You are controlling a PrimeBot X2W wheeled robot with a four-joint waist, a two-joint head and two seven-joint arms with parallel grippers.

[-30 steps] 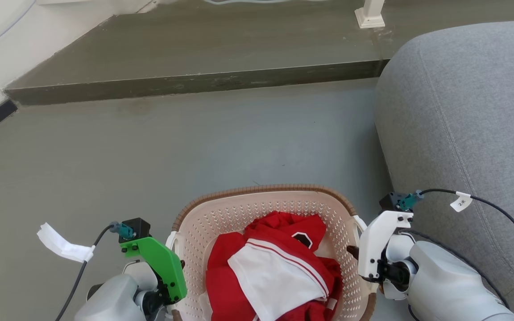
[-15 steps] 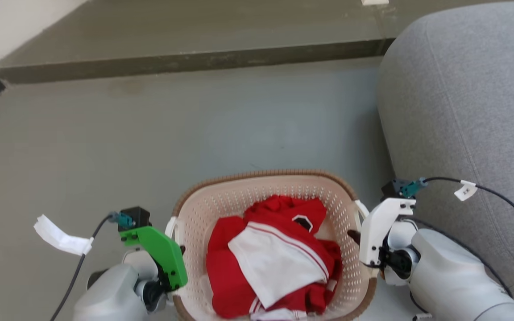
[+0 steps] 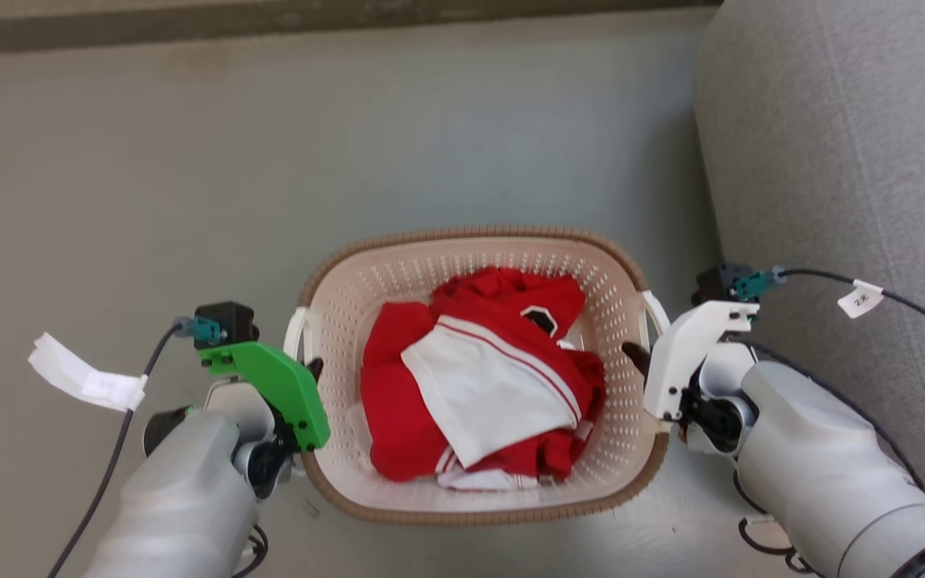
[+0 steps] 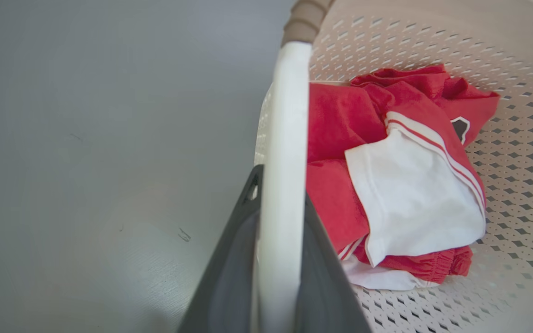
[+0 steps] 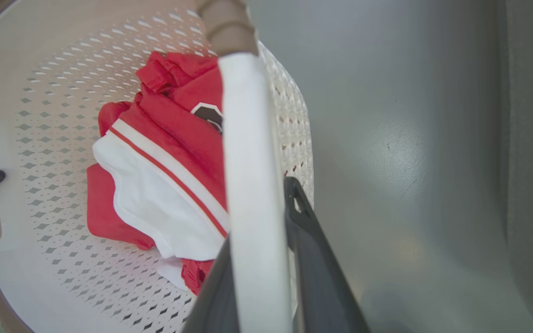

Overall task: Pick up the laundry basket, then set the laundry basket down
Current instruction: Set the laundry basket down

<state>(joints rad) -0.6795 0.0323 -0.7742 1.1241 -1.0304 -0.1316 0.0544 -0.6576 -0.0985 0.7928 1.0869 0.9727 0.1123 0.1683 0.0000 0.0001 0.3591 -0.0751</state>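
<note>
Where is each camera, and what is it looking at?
Head view: on the robot's head, looking down at the laundry basket, the floor and a grey sofa; both forearms show, with the left gripper and right gripper at the basket's sides.
Left wrist view: on the left wrist, looking along its two dark fingers, which clamp the left handle.
Right wrist view: on the right wrist, looking along its fingers, which clamp the right handle.
Shared: all three show the red and white clothes inside the basket.

Cream perforated laundry basket [image 3: 430, 273], brown woven-look rim [image 3: 462, 234], red-and-white clothes [image 3: 478, 377]
</note>
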